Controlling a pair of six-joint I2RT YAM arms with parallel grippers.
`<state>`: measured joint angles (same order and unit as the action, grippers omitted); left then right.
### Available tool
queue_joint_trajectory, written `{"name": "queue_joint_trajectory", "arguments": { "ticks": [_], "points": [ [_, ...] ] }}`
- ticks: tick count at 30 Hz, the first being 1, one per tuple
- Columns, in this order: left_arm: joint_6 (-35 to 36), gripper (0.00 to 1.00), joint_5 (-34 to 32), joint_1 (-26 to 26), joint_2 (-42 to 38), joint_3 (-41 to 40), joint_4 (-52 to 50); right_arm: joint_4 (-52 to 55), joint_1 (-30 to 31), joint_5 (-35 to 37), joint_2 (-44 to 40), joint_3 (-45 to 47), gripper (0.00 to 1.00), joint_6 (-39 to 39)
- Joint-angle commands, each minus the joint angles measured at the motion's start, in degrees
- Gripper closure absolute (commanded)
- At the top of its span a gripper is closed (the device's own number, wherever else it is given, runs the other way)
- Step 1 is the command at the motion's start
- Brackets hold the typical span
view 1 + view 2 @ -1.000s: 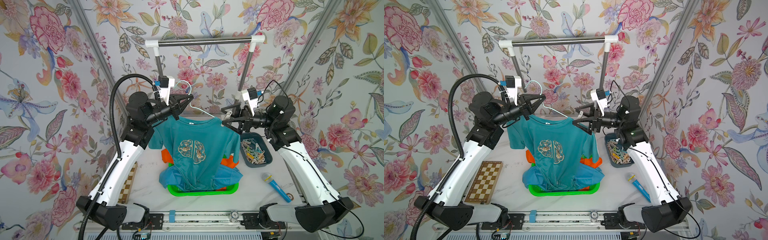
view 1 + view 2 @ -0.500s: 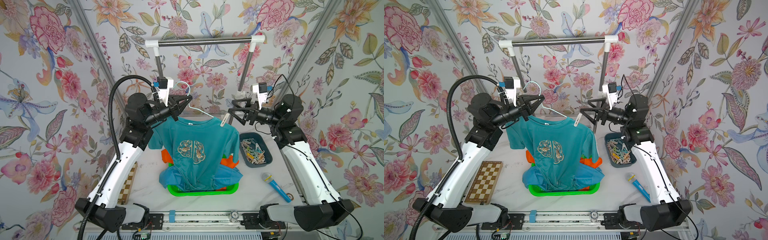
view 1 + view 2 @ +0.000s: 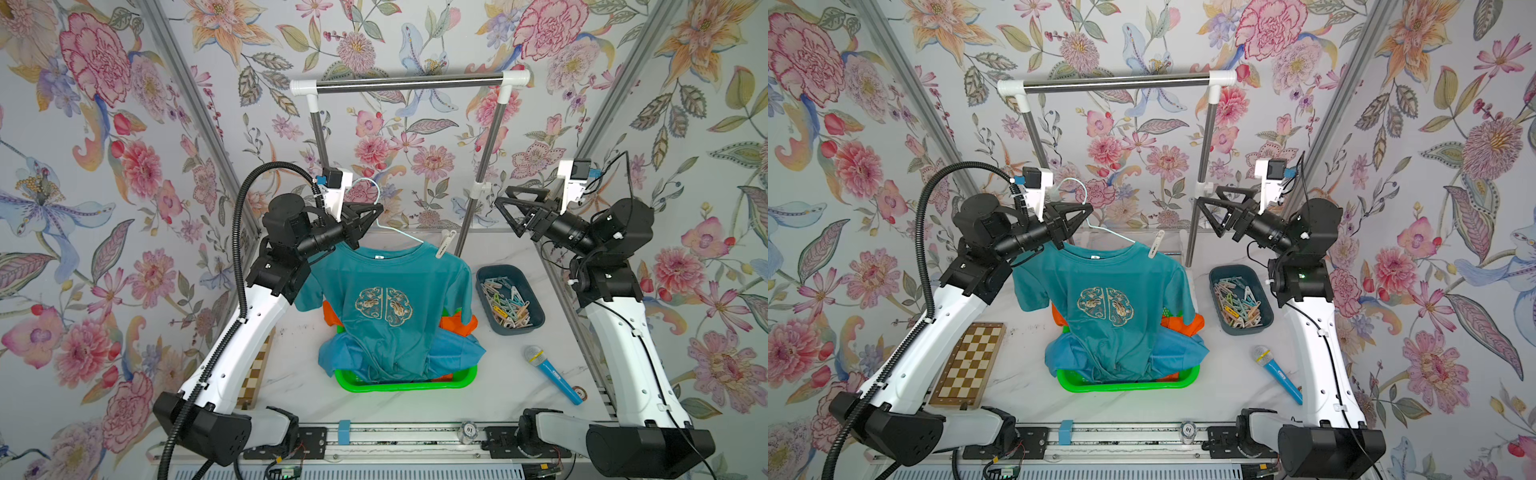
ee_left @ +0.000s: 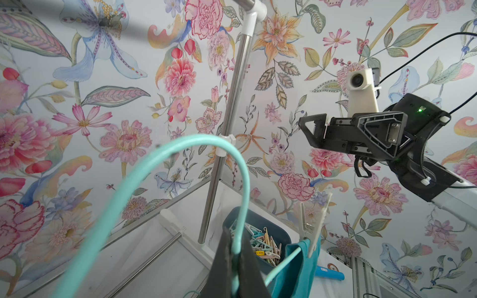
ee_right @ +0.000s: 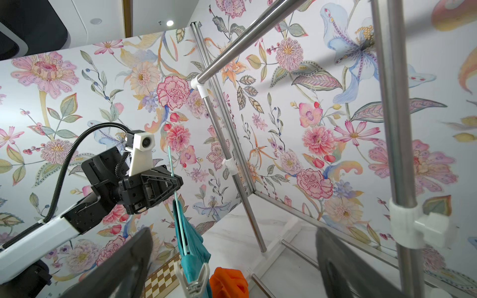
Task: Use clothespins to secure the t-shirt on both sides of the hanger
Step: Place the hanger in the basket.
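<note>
One white clothespin (image 3: 445, 245) is clipped upright on the t-shirt (image 3: 386, 274) at its right shoulder, pinching the teal cloth to the mint wire hanger (image 3: 401, 233); the left shoulder carries no pin. A second ago the right gripper (image 3: 505, 199) sat at that shoulder with the pin between its jaws. Half a second ago it had let go and stood just beside it. Now it has drawn back over the right edge of the bench (image 3: 299, 374), well apart from the shirt, jaws spread wide and holding nothing.

The left gripper (image 3: 374, 214) has sunk a little: it stays clamped on the hanger's neck below the hook, holding the shirt up above the middle of the bench, in front of the clothes rack (image 3: 409, 81). The shirt's hem trails into the green basket (image 3: 399, 384) near the front edge, over blue and orange garments.

The remaining clothespins (image 3: 509, 303) lie heaped in a blue-grey bin (image 3: 484, 274) by the right edge. A toy microphone (image 3: 550, 374) lies toward the front right corner and, in a top view, a chessboard (image 3: 967, 365) lies along the left edge
</note>
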<state>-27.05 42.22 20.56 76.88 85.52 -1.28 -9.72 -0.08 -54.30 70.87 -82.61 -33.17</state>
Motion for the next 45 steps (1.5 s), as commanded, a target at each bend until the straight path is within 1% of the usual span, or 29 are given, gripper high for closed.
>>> {"name": "queue_joint_trajectory", "arguments": {
  "ticks": [1,5,9,13,16,20,24,27,30,35,40,41,42,44,45],
  "points": [
    [-1.5,1.0,-0.8,-0.5,-2.1,-2.6,0.3,-0.1,-0.8,1.8,0.1,1.2,0.01,-2.0],
    [-3.4,1.0,-0.8,0.2,-3.4,-6.8,1.4,1.3,-1.2,3.0,0.5,3.1,0.01,-2.3],
    [-6.6,1.0,-0.5,1.4,-4.2,-13.2,5.6,3.0,-2.1,4.9,0.3,5.4,0.01,-2.5],
    [-8.4,1.0,-0.8,1.9,-2.4,-18.1,9.8,3.6,-2.7,5.4,-0.1,7.4,0.01,-2.7],
    [-8.9,1.0,-0.9,2.7,0.4,-20.4,12.9,4.1,-2.8,5.4,-0.3,8.7,0.01,-2.6],
    [-9.1,1.0,-1.0,3.9,5.3,-21.7,15.8,4.5,-2.9,5.6,-0.7,10.0,0.01,-2.1],
    [-8.5,1.0,-0.9,4.1,9.0,-23.8,18.9,4.9,-3.2,5.7,-1.0,11.0,0.01,-1.6],
    [-5.7,1.0,-2.3,4.1,12.2,-23.1,16.8,5.5,-3.3,5.9,-1.0,11.6,0.01,-1.0],
    [-5.2,1.0,-2.4,4.1,16.3,-23.2,17.9,5.2,-3.4,5.7,-1.0,12.4,0.01,-0.9],
    [-5.6,1.0,-2.2,4.1,20.1,-24.1,20.1,5.3,-3.6,5.6,-1.2,13.0,0.01,-0.6],
    [-6.1,1.0,-2.1,3.8,22.0,-25.2,21.8,5.3,-3.9,5.6,-1.0,13.3,0.01,-0.4],
    [-6.2,0.96,-1.9,3.8,22.2,-25.4,22.3,5.4,-3.9,5.6,-0.9,13.4,0.01,-0.3],
    [-6.4,0.9,-1.8,3.7,22.4,-25.4,22.6,5.7,-4.0,5.9,-0.9,13.5,0.01,-0.3],
    [-6.7,0.76,-1.5,3.5,22.7,-25.3,22.9,7.0,-4.2,7.0,-0.8,13.7,0.01,0.1],
    [-6.8,0.67,-1.4,3.4,22.8,-25.3,22.9,8.5,-4.4,8.0,-0.8,13.7,0.01,0.6]
  ]
}}
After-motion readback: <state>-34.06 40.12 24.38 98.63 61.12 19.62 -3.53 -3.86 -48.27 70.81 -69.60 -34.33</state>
